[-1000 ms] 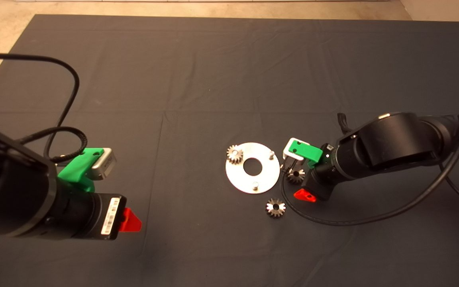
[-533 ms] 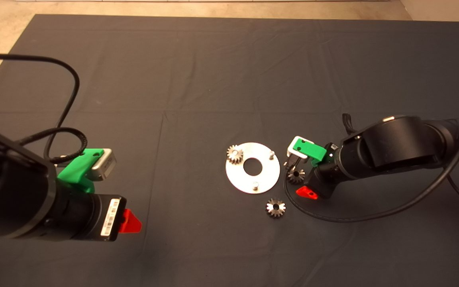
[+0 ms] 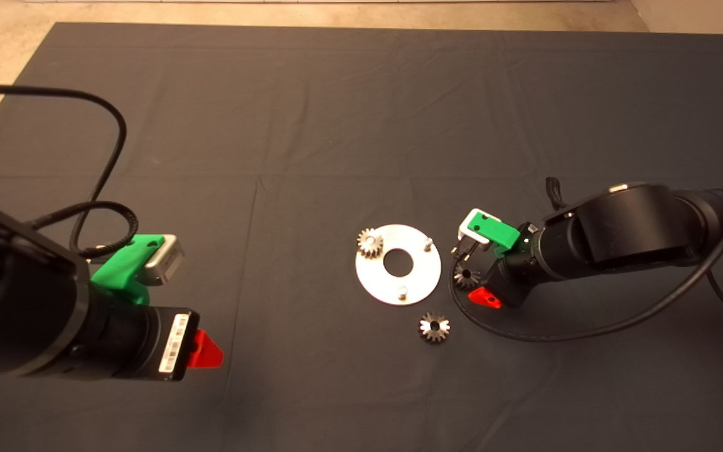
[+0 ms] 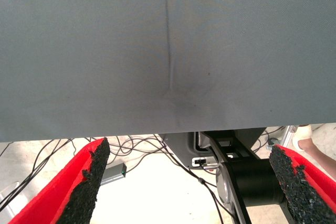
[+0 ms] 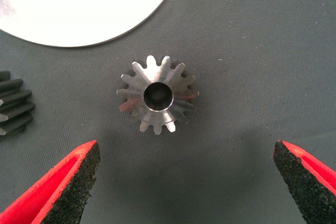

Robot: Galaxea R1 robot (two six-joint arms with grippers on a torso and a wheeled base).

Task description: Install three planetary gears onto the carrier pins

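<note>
My right pincer (image 5: pixel 186 182) hangs wide open over a loose gear (image 5: pixel 157 94) lying flat on the mat (image 3: pixel 311 125) just ahead of my pads, beside the round disc (image 3: pixel 376 280); a second gear (image 3: pixel 434 327) lies nearby, and one gear (image 3: pixel 369 242) sits on a carrier pin (image 3: pixel 427 243) site across the disc. My left pincer (image 4: pixel 186 182) waits open, well away, and its white barcode label (image 3: pixel 168 343) is too small to read.

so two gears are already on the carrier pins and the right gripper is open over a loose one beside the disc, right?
Not quite: the head view shows only one gear seated on the disc; two pins stand bare. The right gripper is indeed open over a loose gear beside the disc; another lies on the mat.
</note>
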